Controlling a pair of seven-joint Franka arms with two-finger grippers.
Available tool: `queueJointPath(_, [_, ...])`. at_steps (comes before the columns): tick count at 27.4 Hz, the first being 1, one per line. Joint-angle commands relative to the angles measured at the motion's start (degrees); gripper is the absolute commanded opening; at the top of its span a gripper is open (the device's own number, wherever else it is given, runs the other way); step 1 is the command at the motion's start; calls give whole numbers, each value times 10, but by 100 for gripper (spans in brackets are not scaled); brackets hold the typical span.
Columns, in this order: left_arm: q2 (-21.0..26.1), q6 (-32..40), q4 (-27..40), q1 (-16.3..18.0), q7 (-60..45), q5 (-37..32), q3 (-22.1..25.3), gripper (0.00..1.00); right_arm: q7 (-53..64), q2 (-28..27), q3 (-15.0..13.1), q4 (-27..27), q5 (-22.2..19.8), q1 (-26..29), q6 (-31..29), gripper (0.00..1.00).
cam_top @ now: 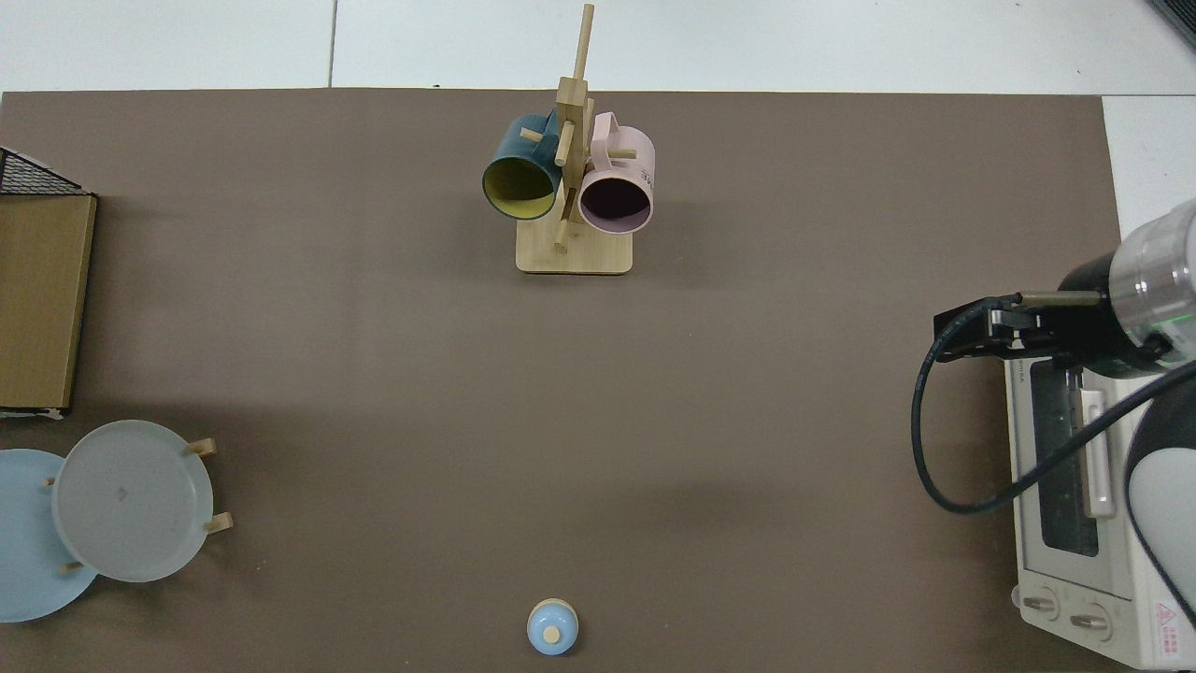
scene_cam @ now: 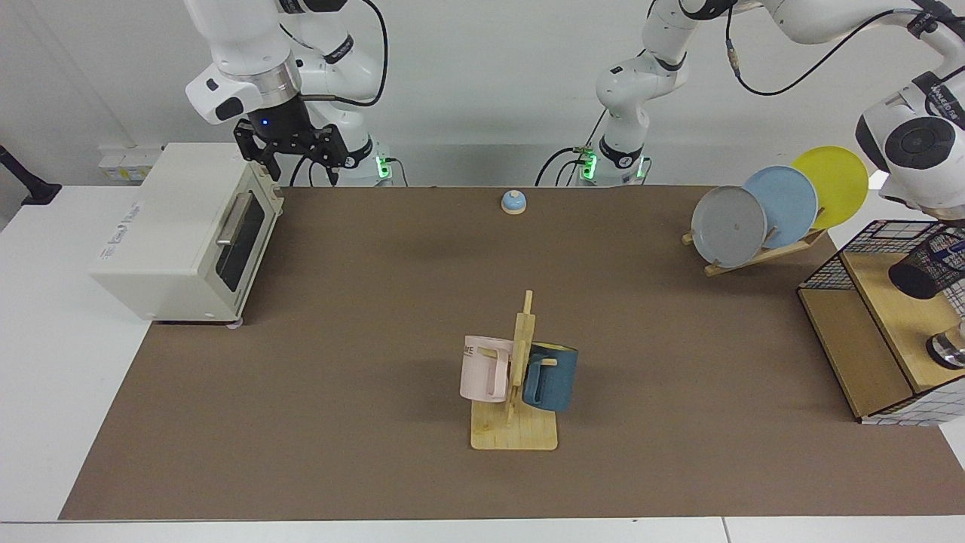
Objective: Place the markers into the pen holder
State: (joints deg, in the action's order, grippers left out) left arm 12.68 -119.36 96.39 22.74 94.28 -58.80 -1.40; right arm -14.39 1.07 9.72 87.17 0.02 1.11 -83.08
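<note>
The pen holder (scene_cam: pixel 916 273), a small black mesh cup, stands on the wooden shelf at the far right edge of the facing view. A short blue streak, seemingly the marker (scene_cam: pixel 940 257), shows through the mesh. My left arm's white wrist (scene_cam: pixel 916 147) hangs just above the cup, and its gripper is cut off by the picture's edge. My right gripper (scene_cam: pixel 295 167) waits open and empty over the toaster oven's top corner, and it is the gripper (cam_top: pixel 953 335) at the right of the top view. The cup lies outside the top view.
A white toaster oven (scene_cam: pixel 181 234) sits at the left. A mug tree (scene_cam: pixel 516 377) with a pink mug (scene_cam: pixel 482 369) and a blue mug (scene_cam: pixel 552 377) stands mid-table. Plates on a rack (scene_cam: pixel 776 207), a blue bell (scene_cam: pixel 513 201) and the wire-grid shelf (scene_cam: pixel 859 332) fill the right and back.
</note>
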Motion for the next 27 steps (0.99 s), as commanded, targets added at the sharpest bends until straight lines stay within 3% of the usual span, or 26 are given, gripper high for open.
queueJointPath(1, [-13, -18, 25, 13, 8, 27, -5, 0, 11, 10, 5, 8, 3, 8, 0, 100])
queueJointPath(24, [-12, -28, 28, 20, 16, 67, -4, 0, 11, 10, 5, 8, 3, 8, 0, 100])
queueJointPath(27, [-11, -28, 28, 20, 16, 68, -4, 5, 11, 10, 5, 8, 3, 8, 0, 100])
